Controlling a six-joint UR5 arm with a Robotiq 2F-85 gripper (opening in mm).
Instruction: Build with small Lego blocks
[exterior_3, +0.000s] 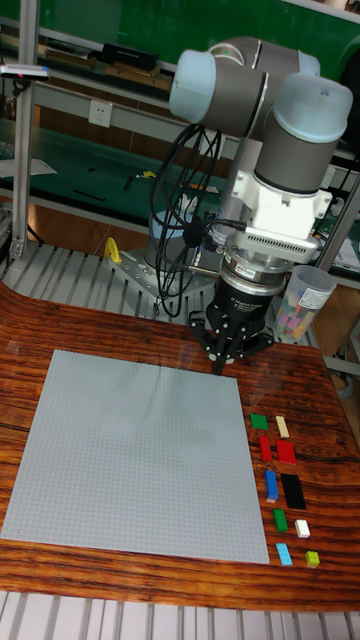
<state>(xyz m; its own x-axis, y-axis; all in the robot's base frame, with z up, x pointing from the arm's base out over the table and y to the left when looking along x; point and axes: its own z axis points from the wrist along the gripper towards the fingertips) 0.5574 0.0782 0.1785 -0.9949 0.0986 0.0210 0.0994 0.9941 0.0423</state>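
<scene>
Gripper (219, 362) poised at the grey baseplate (135, 455) edge.
Jaws look clenched, empty; the small bricks (282, 487) lie close together, so neighbours may be knocked.

the arm (255, 100) has fat grey joints with pale blue end caps, a white ribbed wrist block, black cables looping beside it (several strands), and a black gripper (218, 362).

A baseplate (140, 455) is laid on the table (170, 335), toward its left. Lego bricks (283, 485) are set out in two columns just right of the baseplate. The gripper (219, 362) is positioned above the baseplate's far right edge. A cup (303, 300) is placed at the far right.
</scene>
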